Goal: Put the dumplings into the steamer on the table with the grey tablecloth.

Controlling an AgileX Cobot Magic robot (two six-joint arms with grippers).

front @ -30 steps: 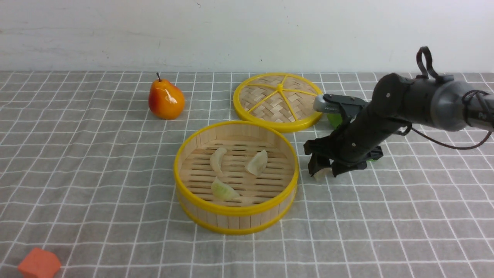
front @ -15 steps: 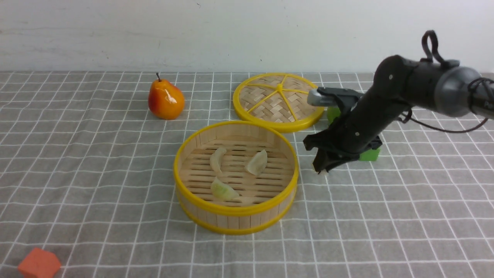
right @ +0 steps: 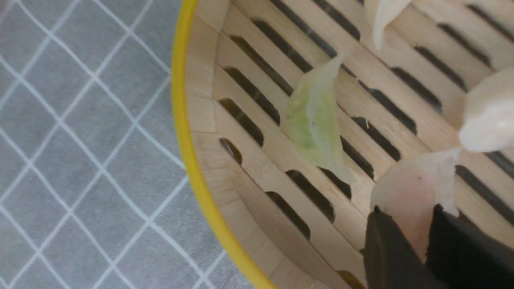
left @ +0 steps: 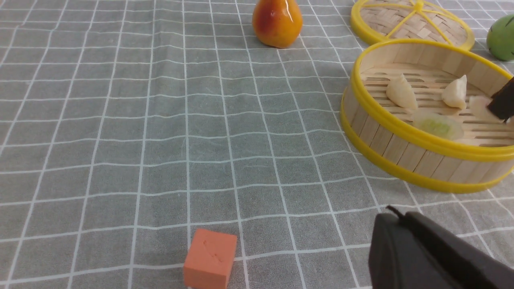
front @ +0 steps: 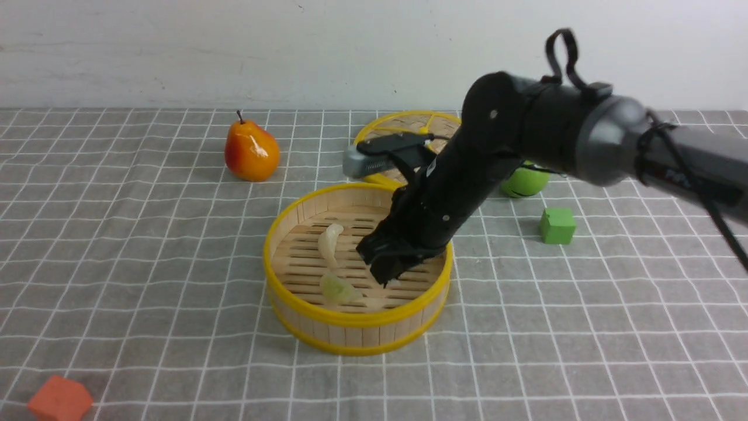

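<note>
- Inside steamer (front: 356,318) on counter (front: 117,263): right pincer (front: 388,275) clamped on pink dumpling (right: 405,192).
- Just beside that pincer, same basket: green dumpling (front: 339,289), two cream dumplings (left: 400,93).
- Left pincer (left: 401,241): shut, empty.

**A:** The right arm (front: 526,128)?
**B:** Matte black casing, one pale screw (front: 494,114), then a grey joint (front: 608,140) with faint lettering (front: 678,175) beyond. A black cable (front: 561,49) loops above; a silver camera block (front: 365,164) juts out.
**A:** Left gripper (left: 425,253)?
**B:** Plain black, rounded.
</note>
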